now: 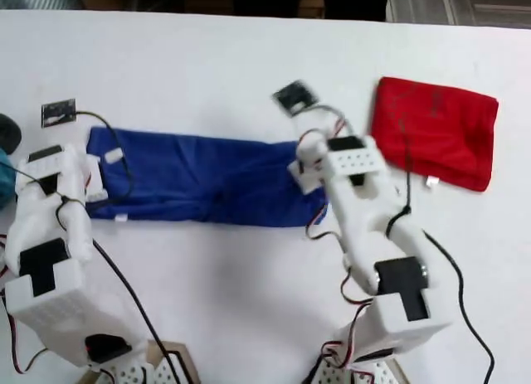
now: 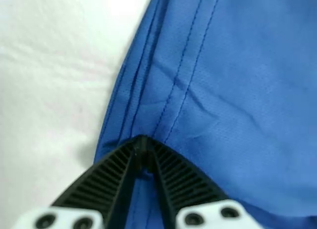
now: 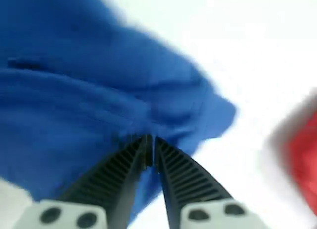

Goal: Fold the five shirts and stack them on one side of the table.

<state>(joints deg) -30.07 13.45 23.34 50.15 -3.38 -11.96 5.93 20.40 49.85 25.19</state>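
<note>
A blue shirt (image 1: 199,178) lies as a long folded band across the middle of the white table (image 1: 249,60). My left gripper (image 1: 93,178) sits at its left end; in the left wrist view that gripper (image 2: 142,146) is shut on the hem of the blue shirt (image 2: 233,90). My right gripper (image 1: 309,177) is at the band's right end, and the right wrist view has it (image 3: 148,142) shut on a bunched edge of the blue shirt (image 3: 74,100). A folded red shirt (image 1: 436,131) rests at the right of the table.
Small dark camera boards on my arms show at the far left (image 1: 58,112) and above the blue shirt's right end (image 1: 294,96). Arm cables (image 1: 124,284) trail along the near side. A dark and teal object (image 1: 7,148) sits at the left edge.
</note>
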